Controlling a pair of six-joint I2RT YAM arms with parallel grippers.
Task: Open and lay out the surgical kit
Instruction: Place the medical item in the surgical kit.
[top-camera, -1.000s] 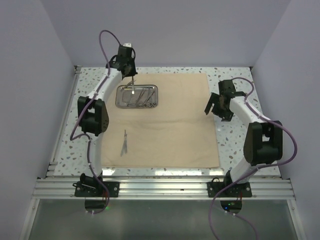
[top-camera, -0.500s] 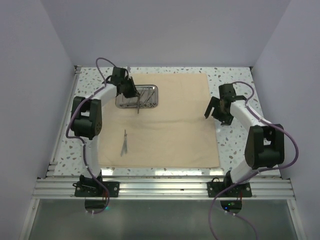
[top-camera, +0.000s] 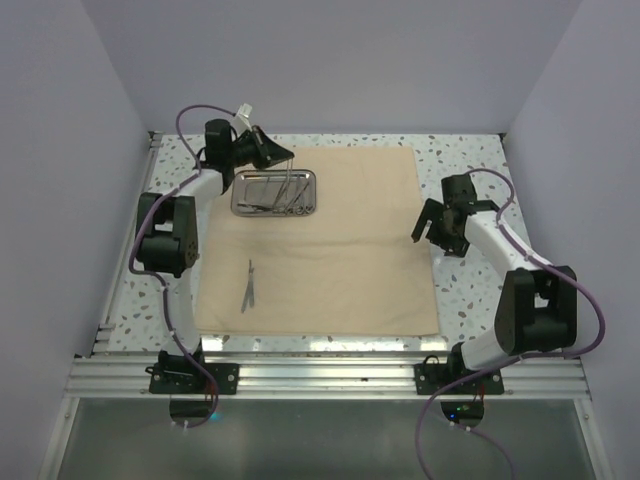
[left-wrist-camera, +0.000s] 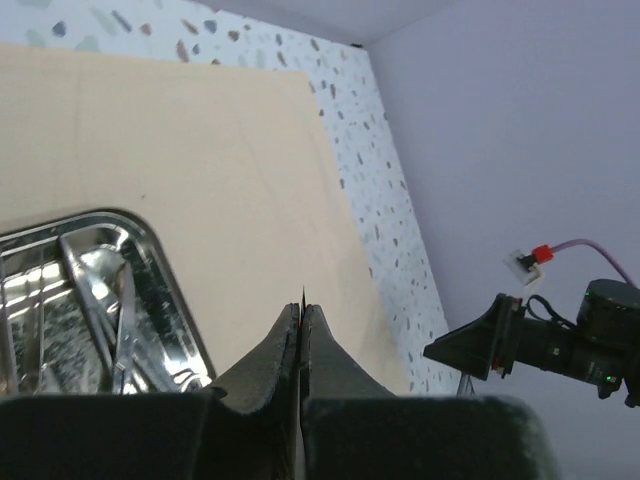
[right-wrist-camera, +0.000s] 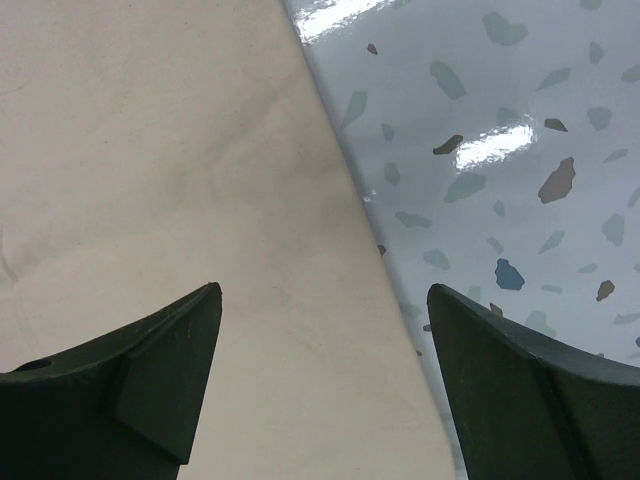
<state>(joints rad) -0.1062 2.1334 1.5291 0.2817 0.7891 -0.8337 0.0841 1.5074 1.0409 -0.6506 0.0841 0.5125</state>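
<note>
The beige cloth (top-camera: 330, 245) lies spread flat on the table. At its far left stands the steel tray (top-camera: 240, 205) with several silver instruments (top-camera: 275, 200) in it. One pair of tweezers (top-camera: 248, 285) lies on the cloth nearer the front. My left gripper (top-camera: 278, 155) hovers above the tray's far edge, shut on a thin silver instrument. Only the instrument's tip (left-wrist-camera: 302, 293) pokes out between the fingers in the left wrist view. My right gripper (top-camera: 430, 226) is open and empty over the cloth's right edge (right-wrist-camera: 340, 170).
Speckled table top (right-wrist-camera: 500, 150) shows to the right of the cloth. Purple walls close in the back and both sides. An aluminium rail (top-camera: 320, 375) runs along the near edge, where the arm bases are bolted.
My left gripper has lifted out of the tray and swung up and back, still shut on the thin instrument. The right arm has drifted slightly nearer along the cloth's right edge.
</note>
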